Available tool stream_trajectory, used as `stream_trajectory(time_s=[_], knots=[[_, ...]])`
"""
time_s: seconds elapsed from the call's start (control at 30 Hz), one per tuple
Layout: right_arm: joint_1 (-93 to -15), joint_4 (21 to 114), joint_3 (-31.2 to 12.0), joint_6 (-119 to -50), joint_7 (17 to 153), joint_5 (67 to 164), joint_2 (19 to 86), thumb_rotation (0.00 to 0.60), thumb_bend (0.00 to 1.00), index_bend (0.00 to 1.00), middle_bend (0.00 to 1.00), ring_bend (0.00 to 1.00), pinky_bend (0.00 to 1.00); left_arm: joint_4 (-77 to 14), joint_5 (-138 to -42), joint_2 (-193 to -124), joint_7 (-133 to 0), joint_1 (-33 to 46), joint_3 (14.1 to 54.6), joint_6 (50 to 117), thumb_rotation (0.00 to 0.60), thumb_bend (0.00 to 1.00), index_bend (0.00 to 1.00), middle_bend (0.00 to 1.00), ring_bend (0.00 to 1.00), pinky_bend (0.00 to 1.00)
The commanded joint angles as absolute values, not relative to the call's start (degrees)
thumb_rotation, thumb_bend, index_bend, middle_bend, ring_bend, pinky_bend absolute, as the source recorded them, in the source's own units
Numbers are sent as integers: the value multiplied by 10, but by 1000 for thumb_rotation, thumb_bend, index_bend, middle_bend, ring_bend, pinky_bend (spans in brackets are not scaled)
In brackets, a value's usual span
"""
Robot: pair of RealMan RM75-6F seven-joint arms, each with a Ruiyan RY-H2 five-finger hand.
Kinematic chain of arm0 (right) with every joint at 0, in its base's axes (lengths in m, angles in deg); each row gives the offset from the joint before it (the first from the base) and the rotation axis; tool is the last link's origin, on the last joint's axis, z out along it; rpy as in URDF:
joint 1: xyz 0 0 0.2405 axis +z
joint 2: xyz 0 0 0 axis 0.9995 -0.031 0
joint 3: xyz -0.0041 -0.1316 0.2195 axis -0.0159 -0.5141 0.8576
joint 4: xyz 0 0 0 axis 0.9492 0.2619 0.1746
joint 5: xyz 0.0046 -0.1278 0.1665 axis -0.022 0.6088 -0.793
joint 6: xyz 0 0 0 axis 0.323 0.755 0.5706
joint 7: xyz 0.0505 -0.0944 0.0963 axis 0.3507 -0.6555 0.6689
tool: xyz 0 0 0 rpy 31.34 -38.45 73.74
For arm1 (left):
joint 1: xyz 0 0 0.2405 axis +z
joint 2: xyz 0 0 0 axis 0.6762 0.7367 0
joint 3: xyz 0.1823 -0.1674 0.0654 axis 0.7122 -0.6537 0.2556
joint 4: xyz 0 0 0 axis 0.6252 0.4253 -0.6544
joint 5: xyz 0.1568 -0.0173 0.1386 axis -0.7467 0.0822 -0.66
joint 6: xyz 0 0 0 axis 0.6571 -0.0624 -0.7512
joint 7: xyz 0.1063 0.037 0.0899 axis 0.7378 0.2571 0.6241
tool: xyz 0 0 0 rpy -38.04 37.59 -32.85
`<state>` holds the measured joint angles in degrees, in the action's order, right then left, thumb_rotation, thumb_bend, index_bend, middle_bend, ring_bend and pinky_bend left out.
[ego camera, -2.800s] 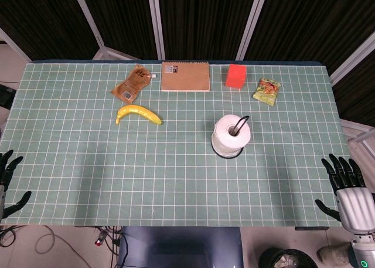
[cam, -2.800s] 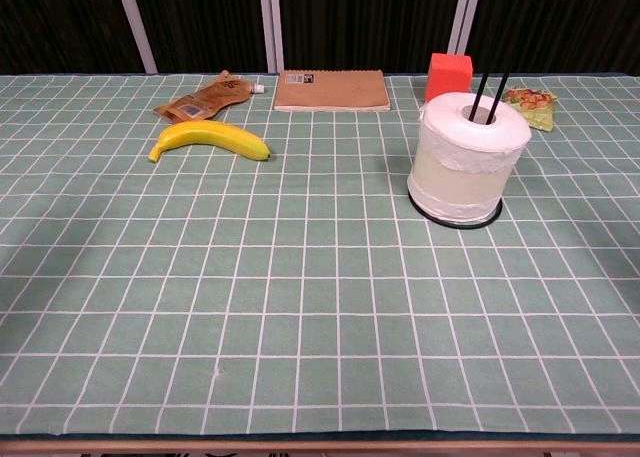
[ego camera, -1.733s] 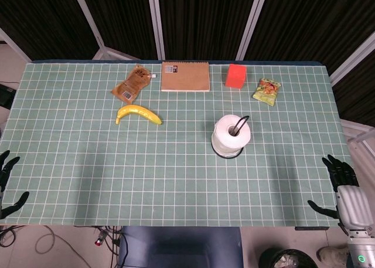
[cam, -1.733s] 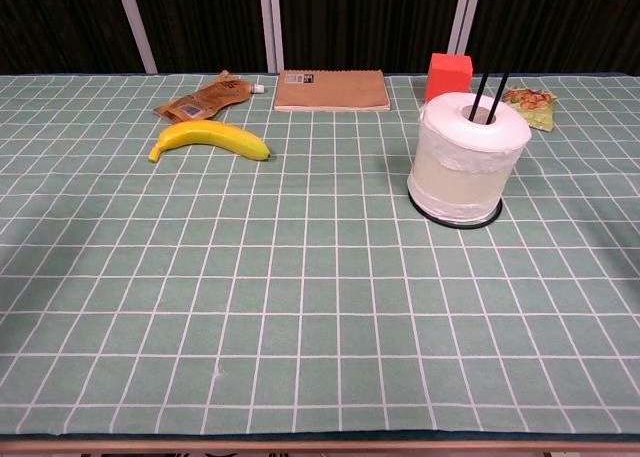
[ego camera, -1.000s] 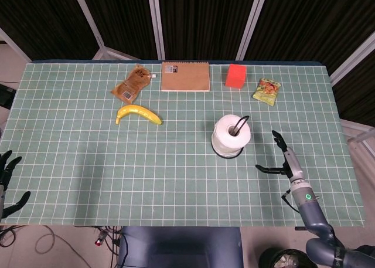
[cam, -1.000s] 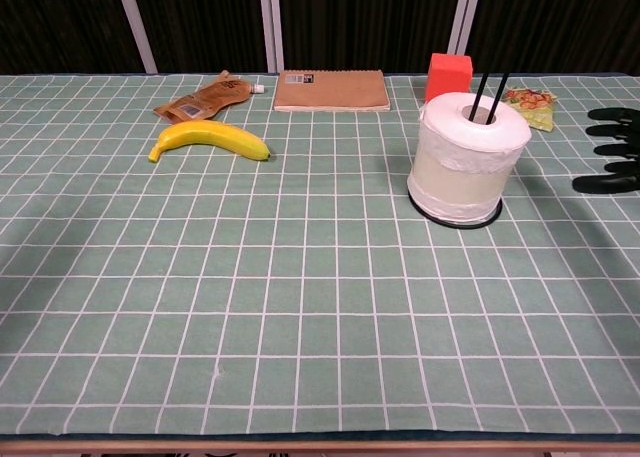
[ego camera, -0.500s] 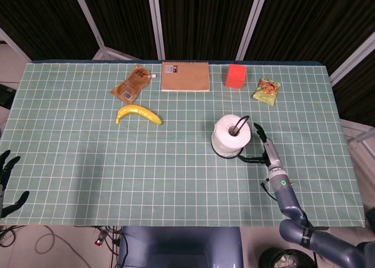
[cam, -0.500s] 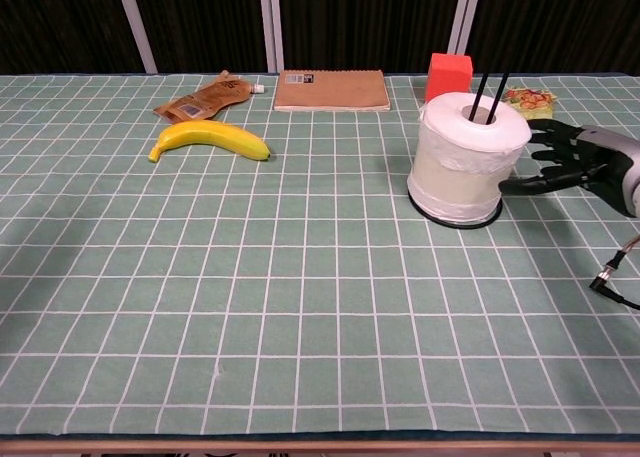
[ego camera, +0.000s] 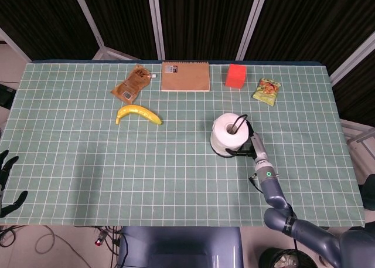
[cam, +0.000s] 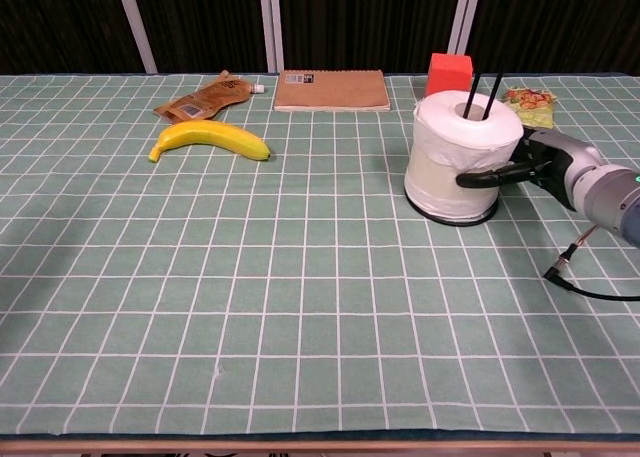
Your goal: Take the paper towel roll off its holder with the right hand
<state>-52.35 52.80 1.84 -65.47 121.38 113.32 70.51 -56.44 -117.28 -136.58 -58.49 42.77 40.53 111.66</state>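
The white paper towel roll (ego camera: 229,132) (cam: 459,158) stands on its black wire holder (cam: 481,93), right of the table's middle, with the holder's base ring (cam: 447,217) showing beneath it. My right hand (ego camera: 250,145) (cam: 532,167) wraps the roll's right side. Its thumb lies across the front of the roll and the other fingers pass behind, out of sight. The roll still sits on the holder. My left hand (ego camera: 6,181) hangs at the table's near left corner, fingers spread and holding nothing.
A banana (ego camera: 139,113), a brown pouch (ego camera: 131,84), a spiral notebook (ego camera: 186,76), a red block (ego camera: 235,75) and a green snack bag (ego camera: 267,91) lie along the far half of the table. A thin cable (cam: 588,277) trails from my right wrist.
My right hand came up from the near right edge, swept left to the roll and closed round its right side. The roll and holder shifted slightly left. The left hand stayed put.
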Motion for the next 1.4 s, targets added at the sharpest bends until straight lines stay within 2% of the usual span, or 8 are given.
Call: stream_trajectory(time_s=[0.03, 0.2, 0.33, 0.43, 0.67, 0.97, 1.2, 1.4], knots=[[-516, 522, 24, -644, 1217, 1130, 709, 600, 0, 0, 40, 32, 0, -564, -1172, -1365, -586, 428, 405, 1116, 600, 231, 129, 0, 0, 32], [-511, 516, 33, -643, 1213, 1124, 714, 600, 0, 138, 280, 267, 29, -564, -1172, -1365, -586, 428, 406, 1115, 600, 231, 134, 0, 0, 32], [-512, 513, 45, -653, 1209, 1109, 723, 600, 0, 287, 381, 378, 106, -565, -1172, -1364, -586, 428, 406, 1115, 600, 230, 139, 0, 0, 32], [-514, 521, 54, -661, 1206, 1101, 725, 600, 0, 342, 415, 418, 127, -565, -1171, -1364, -586, 428, 406, 1115, 600, 230, 141, 0, 0, 32], [-528, 596, 67, -676, 1211, 1117, 682, 600, 0, 357, 418, 421, 130, -567, -1168, -1362, -589, 431, 404, 1120, 600, 231, 142, 0, 0, 32], [-569, 815, 111, -699, 1160, 1127, 499, 600, 0, 357, 418, 417, 130, -570, -1163, -1359, -592, 434, 402, 1124, 600, 231, 143, 0, 0, 32], [-597, 979, 199, -671, 1131, 1051, 308, 600, 0, 357, 417, 409, 130, -573, -1169, -1360, -589, 435, 404, 1126, 600, 231, 143, 0, 0, 32], [-627, 1040, 275, -655, 1147, 977, 172, 600, 0, 357, 418, 409, 130, -573, -1169, -1360, -589, 435, 404, 1126, 600, 230, 143, 0, 0, 32]])
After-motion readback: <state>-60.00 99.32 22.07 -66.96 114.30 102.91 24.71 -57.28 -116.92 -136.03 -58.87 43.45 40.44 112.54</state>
